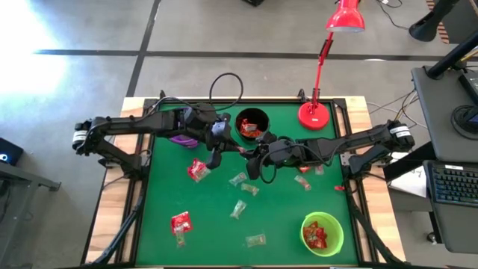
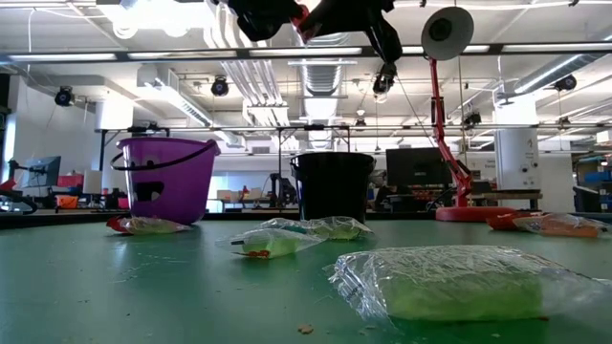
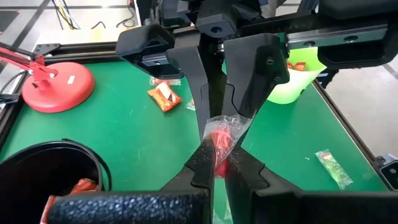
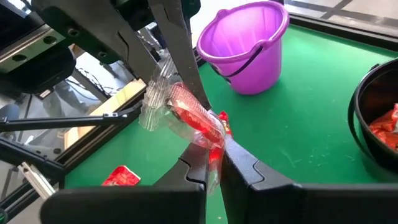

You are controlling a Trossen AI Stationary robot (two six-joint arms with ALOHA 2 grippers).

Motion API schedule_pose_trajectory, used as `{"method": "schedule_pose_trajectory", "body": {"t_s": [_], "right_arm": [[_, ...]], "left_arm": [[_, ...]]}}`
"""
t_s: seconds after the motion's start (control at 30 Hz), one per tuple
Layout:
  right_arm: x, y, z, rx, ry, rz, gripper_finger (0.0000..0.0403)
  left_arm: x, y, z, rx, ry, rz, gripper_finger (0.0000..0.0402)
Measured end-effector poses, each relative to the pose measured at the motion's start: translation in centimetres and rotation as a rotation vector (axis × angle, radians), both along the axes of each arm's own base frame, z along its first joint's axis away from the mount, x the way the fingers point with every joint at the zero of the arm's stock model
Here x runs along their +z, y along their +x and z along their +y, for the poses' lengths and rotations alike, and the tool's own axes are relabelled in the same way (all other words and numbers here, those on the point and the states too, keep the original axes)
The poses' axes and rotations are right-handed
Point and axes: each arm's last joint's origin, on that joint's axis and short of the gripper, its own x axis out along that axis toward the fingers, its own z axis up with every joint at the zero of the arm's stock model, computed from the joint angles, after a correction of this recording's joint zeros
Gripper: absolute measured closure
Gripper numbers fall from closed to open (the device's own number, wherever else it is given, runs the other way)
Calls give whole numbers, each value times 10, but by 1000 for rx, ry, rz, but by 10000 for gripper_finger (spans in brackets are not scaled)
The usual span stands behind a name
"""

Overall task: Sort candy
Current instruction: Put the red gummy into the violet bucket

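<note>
High view: both arms meet over the middle of the green table, just below the black cup. Left wrist view shows the left gripper closed on a red candy in clear crinkly wrap; right wrist view shows the right gripper pinched shut on the same sweet. Other candies lie scattered across the lower half of the table; a green cup stands lower right, a purple cup upper left.

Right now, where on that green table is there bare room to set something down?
Bare green mat lies between the left edge and the red wrapped candy. The middle, around the clear pale sweets below the black round cup, is crowded.
</note>
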Motion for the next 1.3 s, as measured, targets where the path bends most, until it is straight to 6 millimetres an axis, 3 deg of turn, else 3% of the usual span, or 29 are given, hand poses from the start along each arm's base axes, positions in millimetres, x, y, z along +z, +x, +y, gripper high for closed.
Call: {"method": "schedule_pose_trajectory", "body": {"t_s": [0.3, 0.73, 0.9, 1.3], "right_arm": [[2, 1, -3, 61, -21, 8, 384], [6, 3, -11, 59, -10, -18, 265], [7, 1, -11, 62, -11, -14, 245], [11, -6, -13, 123, -149, 44, 241]], "left_arm": [[0, 0, 2, 10, -3, 5, 399], [-2, -2, 4, 26, -6, 29, 400], [-6, -11, 12, 85, 11, 113, 400], [-12, -55, 40, 328, 85, 404, 401]]}}
